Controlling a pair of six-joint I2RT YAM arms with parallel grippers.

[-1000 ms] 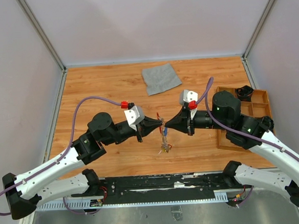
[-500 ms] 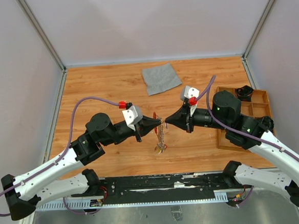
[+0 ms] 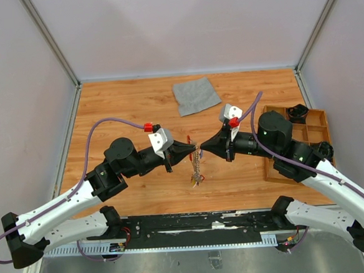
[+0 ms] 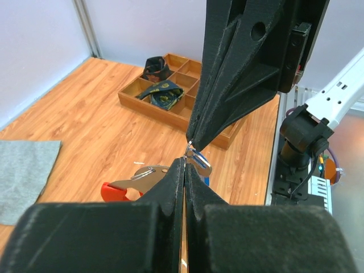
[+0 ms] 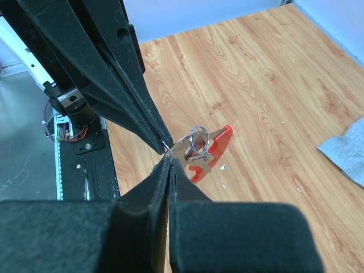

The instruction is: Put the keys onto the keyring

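While both arms are reaching inward from the near edge, elbows bent outward and forearms running almost level above the table (image 3: 117, 110), they are pointing at each other nose to nose over the middle of the boards. The left gripper (image 3: 193, 149) is keeping its fingers pressed flat together, and in its wrist view the tips are nipping the silvery metal part of the keyring (image 4: 114, 190), whose red clip is hanging just to one side of them. The right gripper (image 3: 203, 149) is likewise holding its fingers tight together, its tip meeting the left one's. It is touching a small wire ring (image 5: 196, 136) just beside the red clip; whether it is actually gripping that ring cannot be told.

Below the meeting tips, a thin chain (image 3: 198, 165) is dangling straight down, clear of both arms. At its lower end a small coloured clump, apparently the keys (image 3: 197, 180), is hanging near or on the boards; which one cannot be told.

A grey cloth (image 3: 196, 95) is lying well behind the grippers, and a wooden tray (image 3: 318, 112) is sitting at the right edge, beside the right arm.
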